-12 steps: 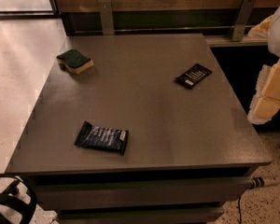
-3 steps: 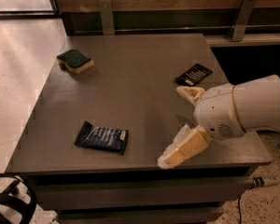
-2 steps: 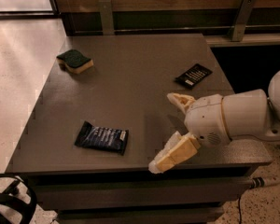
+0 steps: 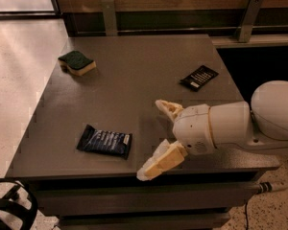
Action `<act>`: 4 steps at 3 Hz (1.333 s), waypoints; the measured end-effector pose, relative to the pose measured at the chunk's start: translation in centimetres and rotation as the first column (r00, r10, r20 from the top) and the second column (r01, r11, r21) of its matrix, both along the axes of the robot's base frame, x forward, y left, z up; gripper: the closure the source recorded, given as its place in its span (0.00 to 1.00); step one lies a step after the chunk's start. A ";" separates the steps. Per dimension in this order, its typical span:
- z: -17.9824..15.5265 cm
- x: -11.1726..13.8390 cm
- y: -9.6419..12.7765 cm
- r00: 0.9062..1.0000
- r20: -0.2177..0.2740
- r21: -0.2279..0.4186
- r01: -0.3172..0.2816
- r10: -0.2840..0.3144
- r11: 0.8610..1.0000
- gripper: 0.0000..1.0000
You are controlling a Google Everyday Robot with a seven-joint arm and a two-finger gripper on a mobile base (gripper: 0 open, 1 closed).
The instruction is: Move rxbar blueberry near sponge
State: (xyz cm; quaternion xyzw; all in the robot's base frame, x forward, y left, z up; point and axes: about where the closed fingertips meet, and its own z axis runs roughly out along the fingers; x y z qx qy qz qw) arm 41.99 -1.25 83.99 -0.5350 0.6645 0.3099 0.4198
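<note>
The arm reaches in from 3 o'clock, its tool (image 4: pixel 156 137) spread wide and holding nothing over the worktop's (image 4: pixel 134 66) front edge. The rxbar blueberry (image 4: pixel 104 141) lies flat at 7 o'clock near that edge. Bare surface runs from it to the sponge (image 4: pixel 77 63) at 11 o'clock.

Pincer (image 4: pixel 151 140) over the table (image 4: pixel 134 71) front: its arm (image 4: pixel 273 114) is cropped right; black packet (image 4: pixel 198 77) print seems illegible.

White rounded arm (image 4: pixel 230 123), gripper (image 4: pixel 150 138) above table's (image 4: pixel 134 71) front edge, tan padded fingers (image 4: pixel 165 161)
</note>
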 end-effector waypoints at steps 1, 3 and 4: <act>-0.3 -0.1 1.8 1.000 0.010 0.026 -0.025 0.025 0.999 0.00; -1.3 0.0 5.6 0.998 0.005 0.035 -0.068 0.068 0.997 0.00; -1.8 0.1 7.0 0.997 -0.006 0.031 -0.080 0.080 0.996 0.00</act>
